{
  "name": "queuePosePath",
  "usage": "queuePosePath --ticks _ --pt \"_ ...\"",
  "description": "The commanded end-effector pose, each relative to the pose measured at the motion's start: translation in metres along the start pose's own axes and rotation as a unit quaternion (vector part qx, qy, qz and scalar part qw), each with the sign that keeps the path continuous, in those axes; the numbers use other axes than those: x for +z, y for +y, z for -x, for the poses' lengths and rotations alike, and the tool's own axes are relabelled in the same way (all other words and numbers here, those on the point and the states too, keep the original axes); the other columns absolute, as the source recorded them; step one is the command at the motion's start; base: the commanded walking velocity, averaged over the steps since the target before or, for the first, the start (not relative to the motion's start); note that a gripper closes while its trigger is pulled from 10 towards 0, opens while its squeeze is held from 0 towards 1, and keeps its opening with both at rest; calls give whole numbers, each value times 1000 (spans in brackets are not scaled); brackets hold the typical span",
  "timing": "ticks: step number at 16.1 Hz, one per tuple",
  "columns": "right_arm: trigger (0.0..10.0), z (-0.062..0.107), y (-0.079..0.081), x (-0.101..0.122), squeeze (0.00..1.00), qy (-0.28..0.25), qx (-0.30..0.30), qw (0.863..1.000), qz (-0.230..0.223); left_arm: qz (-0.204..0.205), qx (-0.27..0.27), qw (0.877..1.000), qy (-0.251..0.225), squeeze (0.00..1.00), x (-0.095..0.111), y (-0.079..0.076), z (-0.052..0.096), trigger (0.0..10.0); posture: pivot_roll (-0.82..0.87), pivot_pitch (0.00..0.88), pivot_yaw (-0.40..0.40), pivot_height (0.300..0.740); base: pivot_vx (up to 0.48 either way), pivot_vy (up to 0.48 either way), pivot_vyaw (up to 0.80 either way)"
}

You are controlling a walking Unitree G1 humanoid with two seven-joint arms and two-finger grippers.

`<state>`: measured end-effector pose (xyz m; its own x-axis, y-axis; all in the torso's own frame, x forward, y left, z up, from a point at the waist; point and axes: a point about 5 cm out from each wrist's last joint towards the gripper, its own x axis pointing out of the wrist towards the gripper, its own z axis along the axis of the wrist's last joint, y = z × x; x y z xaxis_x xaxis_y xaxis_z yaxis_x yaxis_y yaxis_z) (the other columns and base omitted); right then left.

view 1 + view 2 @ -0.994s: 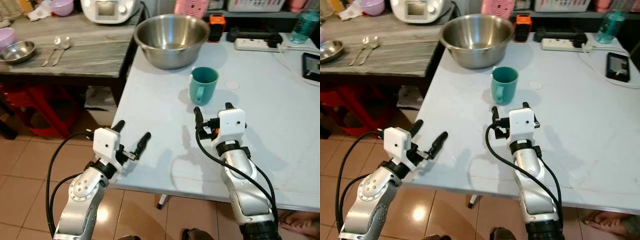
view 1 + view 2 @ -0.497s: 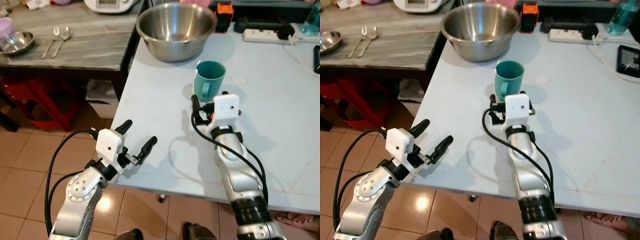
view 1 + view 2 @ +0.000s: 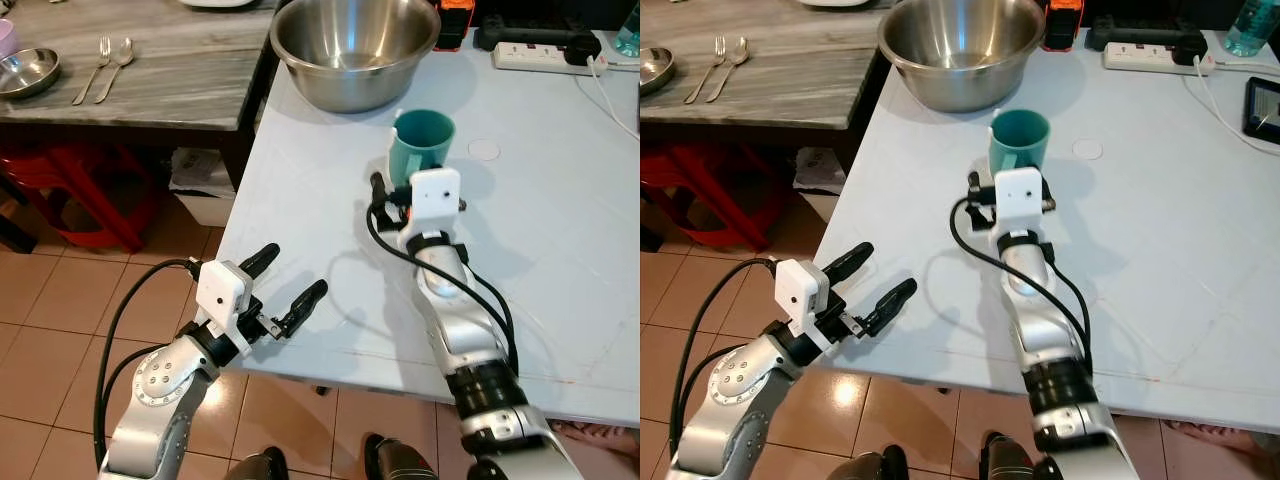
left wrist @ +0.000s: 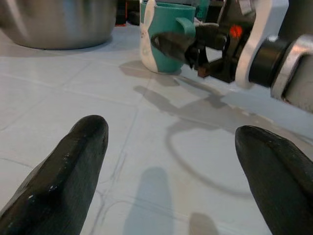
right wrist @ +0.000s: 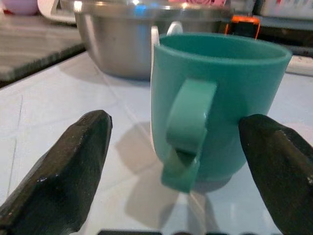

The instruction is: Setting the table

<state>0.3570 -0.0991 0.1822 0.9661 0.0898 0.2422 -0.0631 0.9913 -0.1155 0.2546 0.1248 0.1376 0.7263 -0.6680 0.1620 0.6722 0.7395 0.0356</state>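
We are in a home kitchen or dining corner. On the pale bench (image 3: 560,260) stand a steel mixing bowl (image 3: 355,45) and a teal mug (image 3: 420,140); to the far left a wooden side bench (image 3: 170,90) carries a fork (image 3: 90,70), a spoon (image 3: 115,68) and a small steel dish (image 3: 25,72). Terracotta floor tiles (image 3: 60,340) lie below.

Pale table (image 3: 560,260) beside a grey wooden counter (image 3: 170,85), red stool (image 3: 75,190) beneath, terracotta floor tiles (image 3: 50,340).
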Motion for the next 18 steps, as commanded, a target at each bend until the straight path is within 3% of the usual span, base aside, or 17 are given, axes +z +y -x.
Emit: queuePosePath --ticks 1,2,3,15,16,17,18 --pt "7020 -1 2 -1 0 -2 -7 1000 -6 -9 5 1000 6 0 1 4 4 10000 -79 252 64 740 0 0 0" --pt "1804 -2 1 0 0 -5 -13 1000 -2 -12 9 1000 6 0 1 5 5 10000 -75 258 66 740 0 0 0" --pt "0 -2 1 0 0 -6 -15 1000 -2 -13 11 1000 6 0 1 5 5 10000 -74 260 65 740 0 0 0" --pt "0 3 -18 -2 0 -12 -65 998 22 -11 15 1000 5 0 -1 8 1 10000 -83 261 64 740 0 0 0" --pt "941 1 -18 -1 0 -15 -63 998 23 -12 16 1000 5 0 -1 8 2 10000 -83 261 64 740 0 0 0" --pt "8000 0 -16 2 0 -22 -58 998 28 -12 17 1000 5 0 0 7 2 10000 -78 259 63 740 0 0 0" --pt "10000 -1 -14 3 0 -24 -57 998 29 -13 17 1000 5 0 0 7 2 10000 -76 257 63 740 0 0 0"
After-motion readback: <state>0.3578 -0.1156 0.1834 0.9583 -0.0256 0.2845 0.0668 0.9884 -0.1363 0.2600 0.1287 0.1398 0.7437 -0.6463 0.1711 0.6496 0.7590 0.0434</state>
